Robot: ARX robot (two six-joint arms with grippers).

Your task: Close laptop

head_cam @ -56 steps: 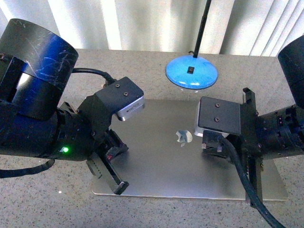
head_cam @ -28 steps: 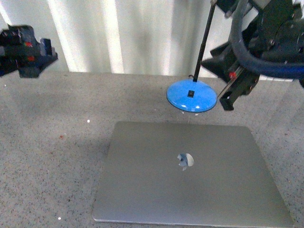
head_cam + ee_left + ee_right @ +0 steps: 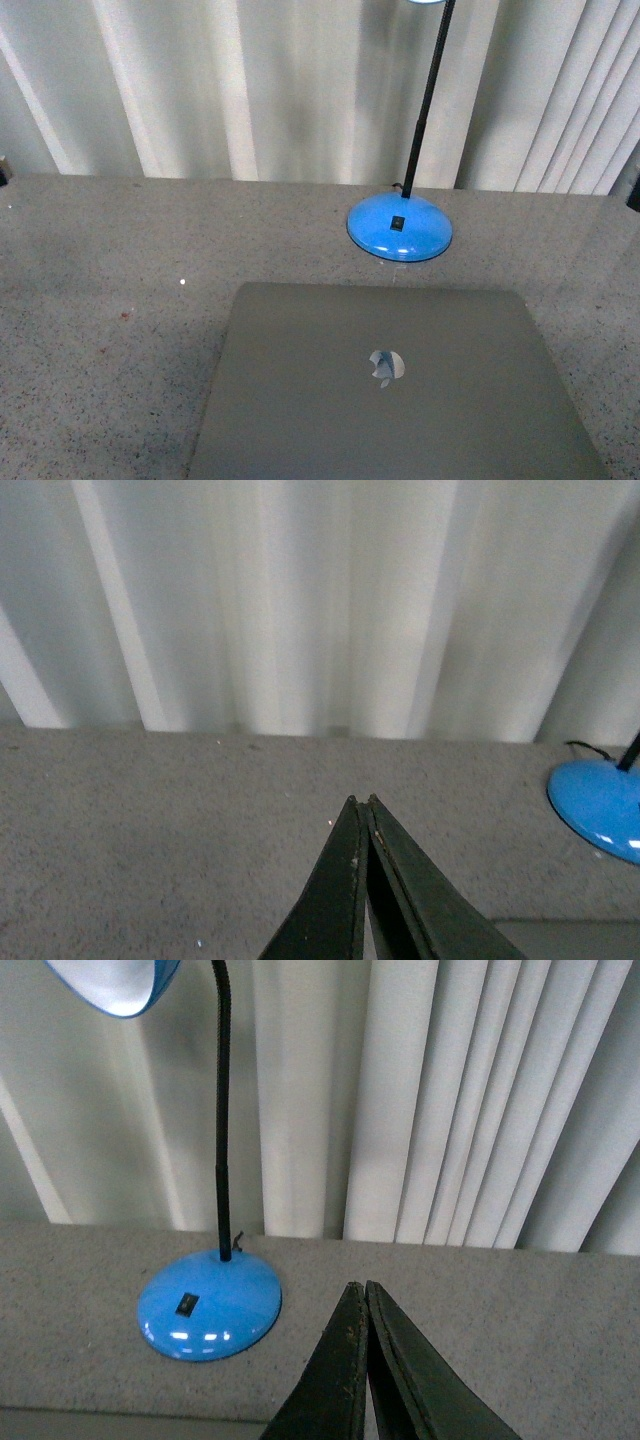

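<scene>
The laptop (image 3: 395, 385) lies lid-down, left gripper (image 3: 361, 802) and right gripper (image 3: 358, 1287) both pinched together (empty), so a careless swing risks toppling the lamp (image 3: 400, 227).

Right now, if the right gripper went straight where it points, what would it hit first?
Past the shut right gripper lies grey table, then white blinds; likely the table first, though depth is unclear. The blue lamp base sits aside.

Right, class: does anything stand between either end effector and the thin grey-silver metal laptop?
Nothing visible does. The thin grey-silver metal laptop lies closed, its top bare; the round blue lamp base stands beyond its far edge, apart. The left end effector and right end effector are shut.
</scene>
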